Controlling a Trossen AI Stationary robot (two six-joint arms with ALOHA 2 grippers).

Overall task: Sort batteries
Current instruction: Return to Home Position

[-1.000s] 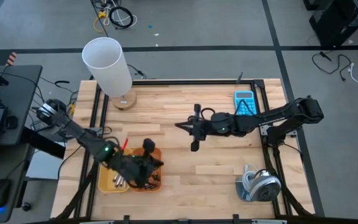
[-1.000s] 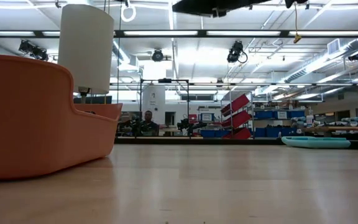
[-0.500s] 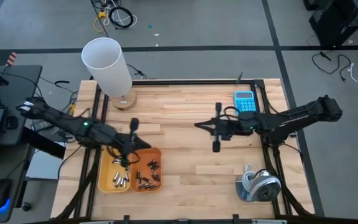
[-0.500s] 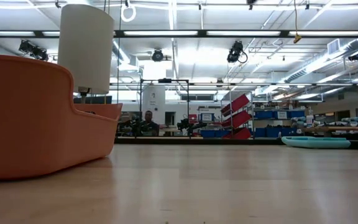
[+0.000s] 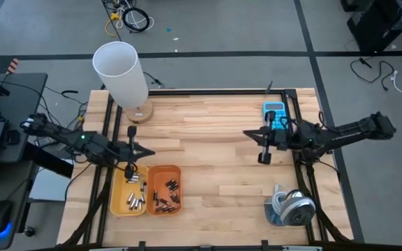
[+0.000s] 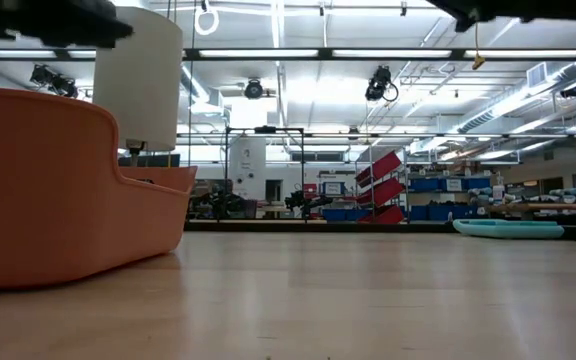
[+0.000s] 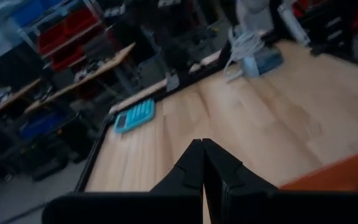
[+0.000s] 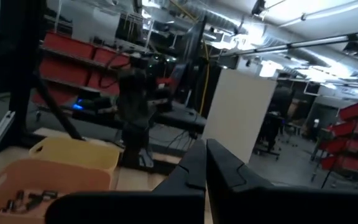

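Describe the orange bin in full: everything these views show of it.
The orange bin is a small open-topped rectangular tub that looks like smooth plastic. It stands upright on the wooden table in the left arm's half, right beside the yellow bin. The two touch. Several dark batteries lie loose inside. The low view shows its curved wall dropping to a lower lip at one end.

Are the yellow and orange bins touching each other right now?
Touching. The high view shows the yellow bin and the orange bin side by side, long sides flush, with no gap between them.
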